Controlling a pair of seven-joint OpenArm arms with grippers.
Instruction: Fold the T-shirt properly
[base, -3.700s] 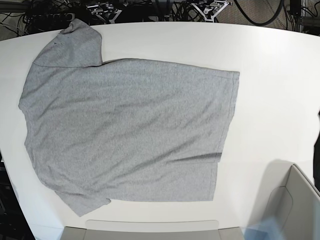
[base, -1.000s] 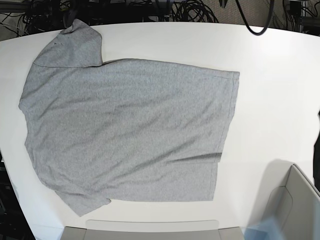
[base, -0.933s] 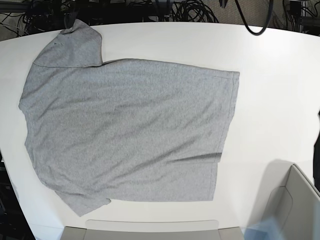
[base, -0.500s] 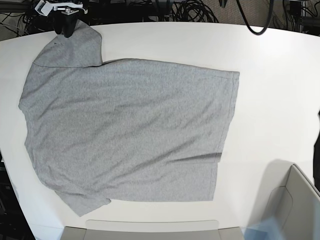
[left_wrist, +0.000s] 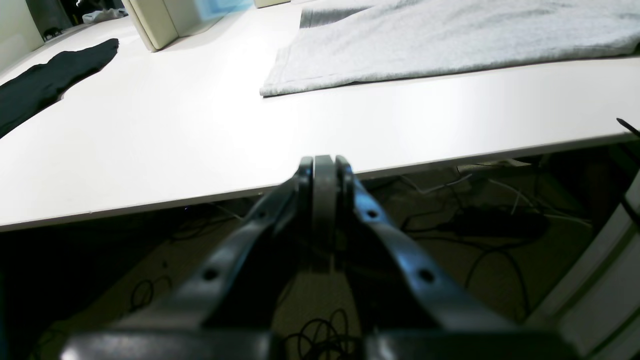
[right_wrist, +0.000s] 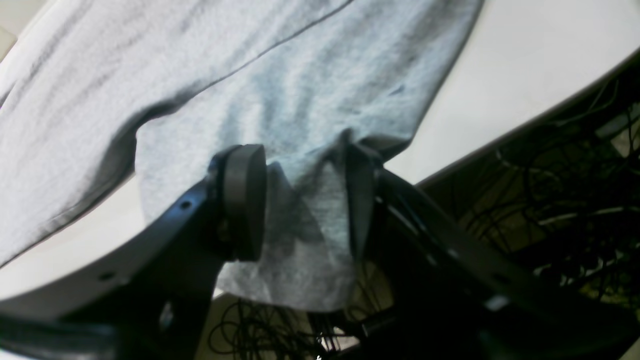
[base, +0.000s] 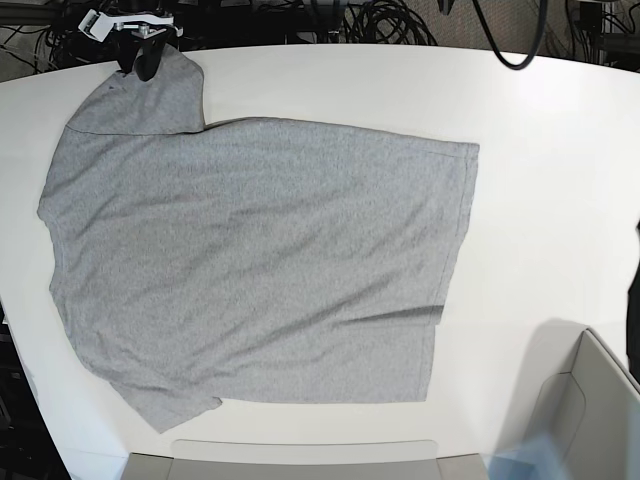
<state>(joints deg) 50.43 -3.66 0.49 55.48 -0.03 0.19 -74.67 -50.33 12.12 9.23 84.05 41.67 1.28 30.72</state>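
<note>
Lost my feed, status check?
Right gripper open, straddling T-shirt sleeve edge. Left gripper shut, off the table. Shirt flat, unfolded.

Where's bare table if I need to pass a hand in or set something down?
The widest bare stretch of table lies between the T-shirt hem and the bin. A strip runs along the far edge. The sleeve corner is crowded: the right hand straddles it.

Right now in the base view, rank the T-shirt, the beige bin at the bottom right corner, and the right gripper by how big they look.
1. T-shirt, by far the largest.
2. Beige bin, partly cut off by the frame.
3. Right gripper, smallest.
</note>
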